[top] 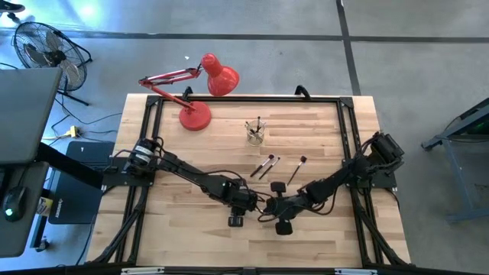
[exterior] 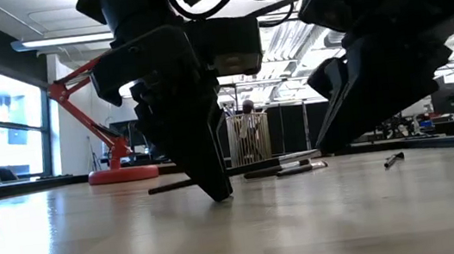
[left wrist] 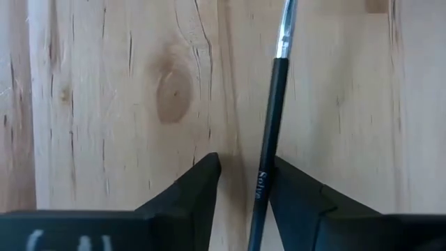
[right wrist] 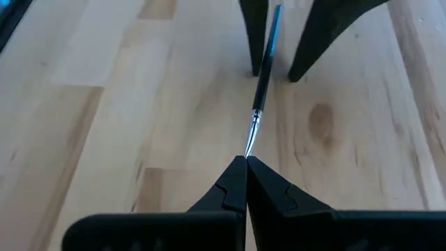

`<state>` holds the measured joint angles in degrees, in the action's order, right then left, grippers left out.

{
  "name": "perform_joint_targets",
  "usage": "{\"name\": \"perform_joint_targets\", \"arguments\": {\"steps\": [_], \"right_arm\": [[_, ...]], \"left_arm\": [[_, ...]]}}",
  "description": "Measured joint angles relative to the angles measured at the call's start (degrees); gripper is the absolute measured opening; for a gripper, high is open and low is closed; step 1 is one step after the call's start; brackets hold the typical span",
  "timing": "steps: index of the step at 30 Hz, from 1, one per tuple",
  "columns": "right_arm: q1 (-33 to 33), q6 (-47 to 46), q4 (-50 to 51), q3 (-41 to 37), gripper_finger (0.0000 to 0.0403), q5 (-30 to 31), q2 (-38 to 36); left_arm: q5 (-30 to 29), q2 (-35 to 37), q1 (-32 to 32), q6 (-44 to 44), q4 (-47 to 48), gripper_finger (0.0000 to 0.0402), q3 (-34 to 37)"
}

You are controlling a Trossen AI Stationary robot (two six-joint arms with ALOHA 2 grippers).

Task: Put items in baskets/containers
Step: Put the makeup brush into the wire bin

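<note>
The left gripper [left wrist: 244, 183] stood low over the pale wooden tabletop [top: 191, 237] near its front middle, its two dark fingers [left wrist: 195, 185] straddling a thin black-handled brush with a silver ferrule [left wrist: 270, 118]. The jaws were parted, with a gap on one side of the handle, while the other finger looked to be at or nearly at it, so the brush lay between them and was not yet pinched. That placement made sense as a pick: fingers set across the handle's width, so closing would trap it.

The right gripper [right wrist: 245, 183] sat just opposite, clenched, its fingertips holding the bristle end of the same brush [right wrist: 263, 66] (probably bracing it so that it would not slide or roll).

The small clear glass cup with a yellowish tint [top: 255, 133] stood farther back on the table, near the red desk lamp [top: 197, 88], and already held a few brushes upright. Three more loose brushes [top: 266, 165] lay between the cup and the grippers. The job looked partly done, and the next move would call for a firm squeeze before lifting.
</note>
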<state>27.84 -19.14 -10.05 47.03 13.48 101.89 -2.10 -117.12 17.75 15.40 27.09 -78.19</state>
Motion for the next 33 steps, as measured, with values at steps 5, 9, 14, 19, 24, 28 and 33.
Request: {"name": "perform_joint_targets", "arguments": {"steps": [5, 9, 14, 19, 24, 28, 33], "right_arm": [[-1.41, 0.18, 2.64, 1.44, 0.0, -0.5, -0.03], [-2.1, 0.35, 3.62, 1.84, 0.0, -0.49, -0.11], [-2.39, 0.62, 3.45, 1.96, 0.0, -0.47, -0.12], [-2.44, 1.48, 3.51, 1.98, 0.0, -1.16, -0.13], [-2.53, 1.17, 3.83, 1.98, 0.0001, -1.23, -0.28], [-3.15, -1.85, 7.8, 2.07, 0.0018, -3.66, -2.39], [-4.64, -9.84, 18.91, 2.08, 0.0066, -3.58, -7.91]], "left_arm": [[0.52, -0.02, 0.23, -0.11, 0.02, 0.0118, 0.04], [0.58, -0.04, 0.23, -0.11, 0.3, 0.0104, 0.04], [3.39, -0.04, 0.06, -1.31, 0.91, 0.0029, 0.04], [3.03, -0.04, 0.17, -1.81, 0.94, 0.002, 0.07], [3.0, -0.04, 0.21, -2.1, -0.16, 0.001, 0.16], [2.05, -0.04, 0.21, -1.41, -1.25, 0.0013, 0.22], [1.83, -0.04, 0.23, 2.92, -1.28, 0.001, 0.22]]}}
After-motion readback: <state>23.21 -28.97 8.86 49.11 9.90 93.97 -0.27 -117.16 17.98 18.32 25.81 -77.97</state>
